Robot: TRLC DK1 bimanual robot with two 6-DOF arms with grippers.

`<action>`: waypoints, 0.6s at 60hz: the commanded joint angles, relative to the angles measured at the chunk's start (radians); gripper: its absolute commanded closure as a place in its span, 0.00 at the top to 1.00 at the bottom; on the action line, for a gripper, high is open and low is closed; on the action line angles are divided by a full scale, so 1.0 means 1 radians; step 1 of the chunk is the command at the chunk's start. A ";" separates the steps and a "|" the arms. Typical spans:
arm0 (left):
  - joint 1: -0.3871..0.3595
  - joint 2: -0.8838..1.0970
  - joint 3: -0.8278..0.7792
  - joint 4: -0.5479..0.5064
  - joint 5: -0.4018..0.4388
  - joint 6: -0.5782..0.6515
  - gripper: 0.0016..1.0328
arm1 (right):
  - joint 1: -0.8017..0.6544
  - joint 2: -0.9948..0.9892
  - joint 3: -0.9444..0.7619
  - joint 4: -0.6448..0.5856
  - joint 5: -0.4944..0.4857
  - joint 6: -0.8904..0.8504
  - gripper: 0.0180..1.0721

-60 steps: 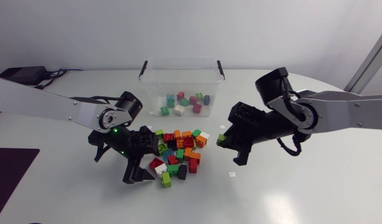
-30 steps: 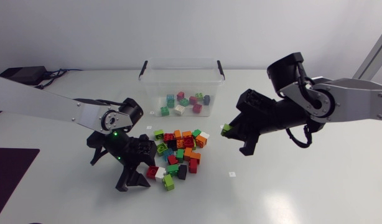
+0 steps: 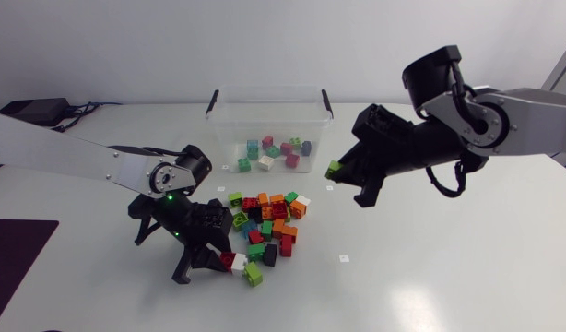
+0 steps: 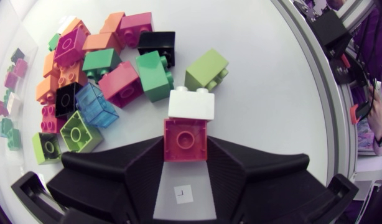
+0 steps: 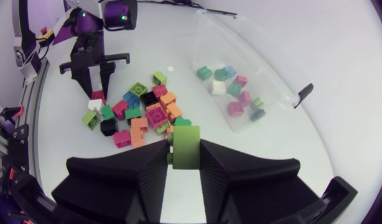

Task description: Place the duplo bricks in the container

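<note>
Two grippers are each clamping a single brick. The left gripper (image 3: 218, 261) is sitting low at the near edge of the loose pile (image 3: 265, 226) on the table (image 3: 430, 277). Its fingers (image 4: 141, 171) are narrowed to one brick's width and pressing both sides of a red brick (image 4: 185, 140). That red brick is lying at the fingertips with its hollow underside facing up. A white brick (image 4: 191, 104) is touching its far side, and a lime brick (image 4: 206, 68) is lying just beyond. Between the left fingers, behind the red brick, a small white sticker (image 4: 183, 195) is showing on the tabletop.

The right gripper (image 3: 336, 173) is hanging above the table beside the pile, near the right front corner of the container (image 3: 265, 90). Its fingers (image 5: 147, 165) are squeezing a green brick (image 5: 186, 148) from two sides, holding it clear of the surface.

The clear, open-topped container is standing at the far side of the table behind the pile, and a handful of bricks (image 3: 274, 152) are lying on its floor. Most of the others, orange, red, green, black and blue, are lying in the pile between the two grippers.
</note>
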 commanded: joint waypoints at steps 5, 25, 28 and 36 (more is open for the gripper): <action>0.036 -0.030 0.008 -0.056 0.009 0.036 0.27 | -0.016 0.031 0.121 -0.003 -0.004 0.034 0.15; 0.133 -0.216 0.080 -0.203 0.006 0.051 0.27 | -0.022 0.235 0.356 0.080 -0.002 0.142 0.15; 0.142 -0.233 0.105 -0.217 0.008 0.043 0.27 | -0.020 0.272 0.390 0.098 -0.002 0.155 0.15; 0.148 -0.256 0.158 -0.232 0.009 0.009 0.27 | -0.022 0.367 0.474 0.124 -0.002 0.192 0.15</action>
